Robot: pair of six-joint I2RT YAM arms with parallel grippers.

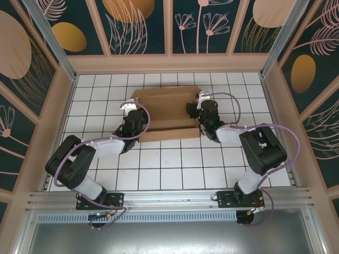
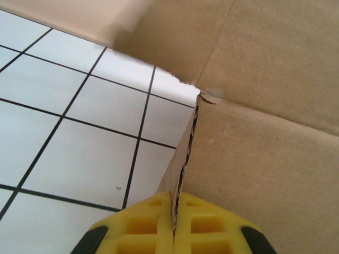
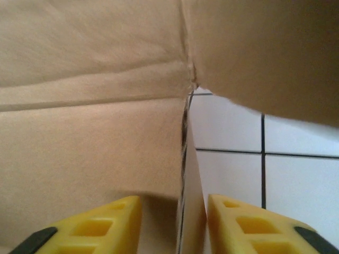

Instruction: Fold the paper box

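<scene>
From above: one paper box (image 1: 167,114) of brown cardboard lies toward the far middle of the white tiled table (image 1: 175,164), with its near wall folded up. My two arms reach in, one to each end of the box. My left gripper (image 1: 136,123) is at the box's left end and my right gripper (image 1: 199,114) at its right end, so the box is steadied from both sides.

Left wrist view: my left gripper (image 2: 175,230) is clenched on the paper box (image 2: 265,159). Its two yellow fingers meet with the edge of an upright flap pinched between them, which holds that corner standing.

Right wrist view: my right gripper (image 3: 175,222) stands parted, one yellow finger on either side of the paper box (image 3: 90,137) wall edge. It seems to straddle the cardboard without squeezing it, since a gap shows beside one finger.
</scene>
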